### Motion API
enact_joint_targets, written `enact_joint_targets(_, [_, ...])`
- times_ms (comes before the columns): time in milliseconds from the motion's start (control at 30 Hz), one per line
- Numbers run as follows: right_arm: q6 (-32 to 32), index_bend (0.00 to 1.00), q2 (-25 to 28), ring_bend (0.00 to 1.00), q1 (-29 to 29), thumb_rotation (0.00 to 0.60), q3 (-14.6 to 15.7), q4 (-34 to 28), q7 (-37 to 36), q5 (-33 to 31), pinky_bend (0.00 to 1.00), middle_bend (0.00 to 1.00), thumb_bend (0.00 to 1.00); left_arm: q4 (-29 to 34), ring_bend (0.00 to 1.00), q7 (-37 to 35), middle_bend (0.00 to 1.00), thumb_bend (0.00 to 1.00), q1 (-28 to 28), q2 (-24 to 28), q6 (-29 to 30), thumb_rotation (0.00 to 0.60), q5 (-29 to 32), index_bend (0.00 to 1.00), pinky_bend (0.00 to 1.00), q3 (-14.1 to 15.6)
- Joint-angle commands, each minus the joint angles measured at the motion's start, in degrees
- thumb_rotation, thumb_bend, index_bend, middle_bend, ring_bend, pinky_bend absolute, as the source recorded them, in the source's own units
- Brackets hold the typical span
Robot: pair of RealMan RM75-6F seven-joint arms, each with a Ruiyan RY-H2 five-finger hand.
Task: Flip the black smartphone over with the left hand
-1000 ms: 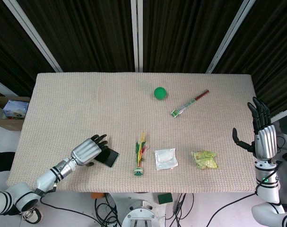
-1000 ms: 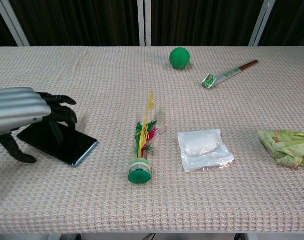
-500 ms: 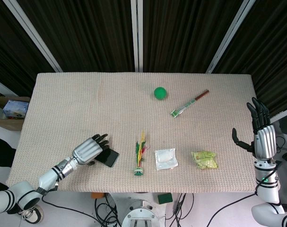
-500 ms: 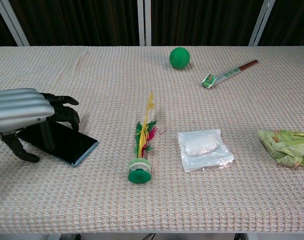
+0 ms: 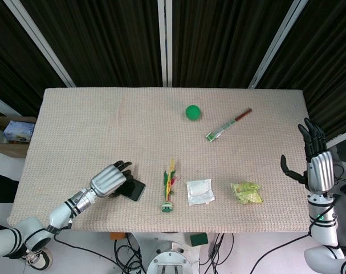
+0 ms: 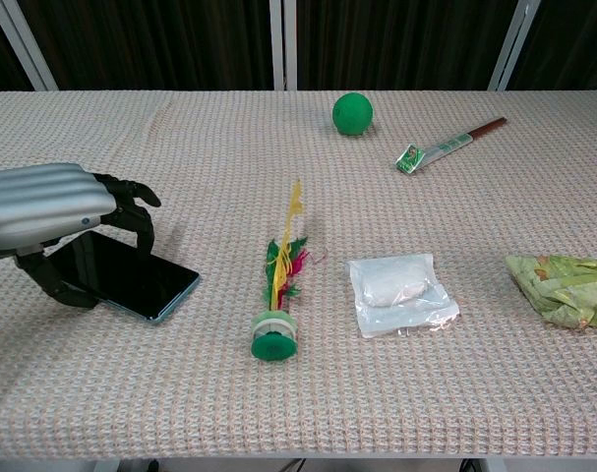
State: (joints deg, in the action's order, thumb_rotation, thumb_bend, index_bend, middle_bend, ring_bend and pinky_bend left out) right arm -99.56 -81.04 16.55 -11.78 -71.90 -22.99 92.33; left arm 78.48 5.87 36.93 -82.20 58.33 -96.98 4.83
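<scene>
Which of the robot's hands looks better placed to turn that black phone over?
The left hand: its fingers already curl over the black smartphone at the table's near-left. The right hand stands open off the table's far right edge.

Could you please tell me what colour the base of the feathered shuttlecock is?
The shuttlecock base is green, clearest in the chest view.

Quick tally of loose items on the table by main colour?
Black: 1, the smartphone
Green: 3, the ball, the shuttlecock, the snack bag
White: 1, the pouch
Red-brown: 1, the wrapped chopsticks
Total: 6
</scene>
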Motion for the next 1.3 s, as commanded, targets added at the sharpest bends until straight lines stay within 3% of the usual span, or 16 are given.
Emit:
enact_joint_targets(33, [-0.01, 0.00, 0.00, 0.00, -0.03, 0.492, 0.02, 0.03, -0.02, 0.01, 0.00, 0.00, 0.48, 0.21, 0.13, -1.49, 0.38, 0.49, -0.06, 0.01, 0.71, 0.600, 0.33, 0.43, 0.24, -0.36])
enact_joint_targets(367, [0.19, 0.00, -0.17, 0.00, -0.15, 0.494, 0.18, 0.58, -0.33, -0.11, 0.00, 0.00, 0.48, -2.68, 0.16, -3.74, 0.41, 0.49, -0.61, -1.81, 4.53, 0.600, 0.58, 0.44, 0.26, -2.08])
enact_joint_targets(933, [0.70, 0.00, 0.10, 0.00, -0.10, 0.494, -0.09, 0.90, -0.37, -0.63, 0.00, 0.00, 0.48, -4.13, 0.18, -5.32, 0.45, 0.55, 3.54, -2.57, 1.04, 0.600, 2.38, 0.48, 0.26, -5.04])
enact_joint_targets(1167, [0.97, 0.00, -0.12, 0.00, -0.16, 0.492, -0.14, 1.58, -0.92, -1.03, 0.00, 0.00, 0.48, -6.79, 0.18, -4.12, 0.36, 0.53, 6.39, -4.88, -2.34, 0.600, 4.33, 0.30, 0.27, -6.93])
enact_joint_targets(1300, [0.58, 0.00, -0.10, 0.00, -0.26, 0.493, -0.35, 1.92, -1.39, -1.11, 0.00, 0.00, 0.48, -9.18, 0.16, -4.32, 0.20, 0.44, 7.15, -6.92, -1.03, 0.600, 3.92, 0.12, 0.27, -7.65])
